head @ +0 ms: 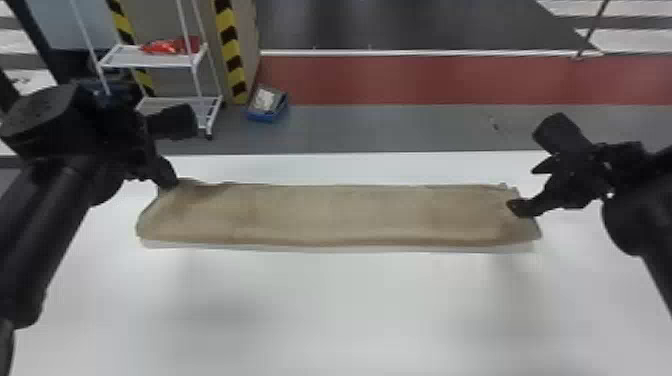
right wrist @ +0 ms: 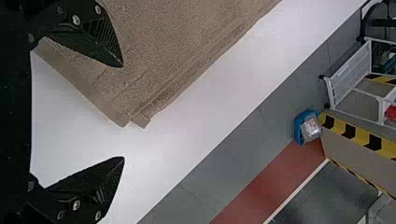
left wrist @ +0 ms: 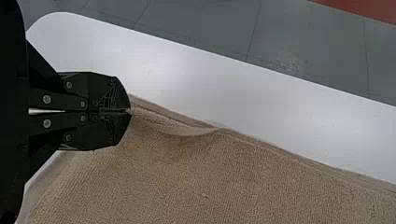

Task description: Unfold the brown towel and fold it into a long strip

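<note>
One black two-fingered left gripper [left wrist: 130,111] has the long brown cloth towel [head: 325,212] clamped at its tips, so imo let go & draw the black right gripper [right wrist: 123,112], fingers spread, away from the edge.

You have room over the surface [head: 325,310] in front of the towel [head: 330,215]; the left pincer [head: 170,183] blocks its far left corner, the right pincer [head: 522,187], it seems, its right end.
</note>
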`<action>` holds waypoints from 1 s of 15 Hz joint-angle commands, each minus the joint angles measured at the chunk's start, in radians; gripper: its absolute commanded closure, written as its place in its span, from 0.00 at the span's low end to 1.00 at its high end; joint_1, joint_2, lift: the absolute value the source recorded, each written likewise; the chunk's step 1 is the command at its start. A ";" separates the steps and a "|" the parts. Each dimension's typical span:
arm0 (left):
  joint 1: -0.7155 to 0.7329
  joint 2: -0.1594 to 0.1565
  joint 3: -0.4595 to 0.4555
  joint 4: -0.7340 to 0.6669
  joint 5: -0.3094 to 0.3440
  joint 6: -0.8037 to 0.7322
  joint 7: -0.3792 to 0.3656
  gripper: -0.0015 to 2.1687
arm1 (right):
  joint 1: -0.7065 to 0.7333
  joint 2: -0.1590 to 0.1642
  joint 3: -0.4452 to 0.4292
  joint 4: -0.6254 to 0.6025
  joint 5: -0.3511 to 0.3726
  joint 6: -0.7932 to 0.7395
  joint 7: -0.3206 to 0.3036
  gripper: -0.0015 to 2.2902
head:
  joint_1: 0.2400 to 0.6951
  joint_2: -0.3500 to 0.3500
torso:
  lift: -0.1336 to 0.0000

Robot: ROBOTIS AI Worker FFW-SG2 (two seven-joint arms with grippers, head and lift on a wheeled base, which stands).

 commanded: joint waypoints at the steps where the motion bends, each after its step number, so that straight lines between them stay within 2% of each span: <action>1: 0.000 0.000 0.004 -0.001 0.001 0.000 0.002 0.72 | 0.059 -0.024 -0.017 -0.062 0.007 0.012 0.004 0.06 | 1.00 0.52 | 0.06; 3: 0.002 0.002 0.007 -0.001 0.003 0.000 0.017 0.72 | 0.108 -0.046 -0.032 -0.114 0.007 0.021 0.007 0.06 | 1.00 0.50 | 0.06; 4: 0.019 0.002 0.017 -0.006 0.006 0.000 0.063 0.72 | 0.131 -0.052 -0.049 -0.139 0.007 0.021 0.013 0.06 | 1.00 0.49 | 0.06; 6: 0.069 0.002 0.035 -0.049 0.011 0.006 0.125 0.62 | 0.166 -0.053 -0.074 -0.185 0.001 0.021 0.023 0.06 | 1.00 0.48 | 0.06; 7: 0.106 0.002 0.063 -0.104 0.018 0.012 0.136 0.46 | 0.175 -0.055 -0.084 -0.206 0.000 0.024 0.035 0.06 | 1.00 0.48 | 0.06; 8: 0.152 0.005 0.102 -0.167 0.026 0.012 0.136 0.23 | 0.182 -0.053 -0.091 -0.217 -0.003 0.027 0.041 0.06 | 1.00 0.48 | 0.06; 10: 0.209 0.009 0.122 -0.252 0.046 0.074 0.162 0.02 | 0.198 -0.053 -0.097 -0.249 -0.003 0.040 0.049 0.06 | 1.00 0.48 | 0.06; 13: 0.244 0.021 0.150 -0.304 0.054 0.095 0.165 0.00 | 0.200 -0.046 -0.098 -0.288 -0.005 0.070 0.059 0.06 | 1.00 0.50 | 0.06; 15: 0.287 0.028 0.202 -0.374 0.077 0.095 0.165 0.02 | 0.200 -0.041 -0.104 -0.306 -0.013 0.092 0.059 0.06 | 1.00 0.51 | 0.06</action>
